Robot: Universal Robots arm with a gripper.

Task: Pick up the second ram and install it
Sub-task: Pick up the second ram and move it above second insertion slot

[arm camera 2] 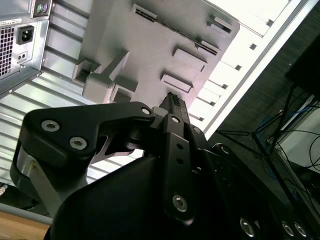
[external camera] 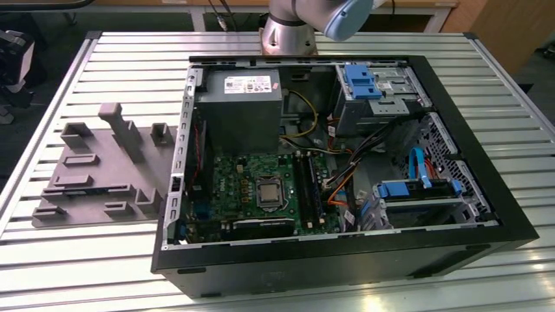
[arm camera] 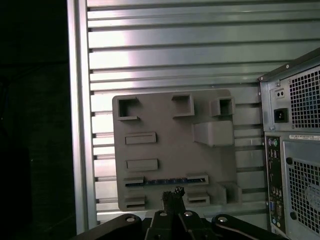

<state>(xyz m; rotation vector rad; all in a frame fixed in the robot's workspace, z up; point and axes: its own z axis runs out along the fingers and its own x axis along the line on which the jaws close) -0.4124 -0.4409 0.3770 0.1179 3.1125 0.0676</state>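
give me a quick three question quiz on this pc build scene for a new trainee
1. True or false: the second ram lies in the grey fixture, outside the computer case.
2. In the exterior view, the grey fixture is: A) on the exterior view's left of the computer case B) on its right C) inside it.
3. Short answer: in the first wrist view, what does the tool point toward?
Key: 1 true; 2 A; 3 the grey fixture holding the second ram.

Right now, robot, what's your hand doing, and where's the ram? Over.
Hand shut, holding nothing. Thin dark blue-green ram strip lies in grey plastic holder tray, untouched. Nothing blocking it.
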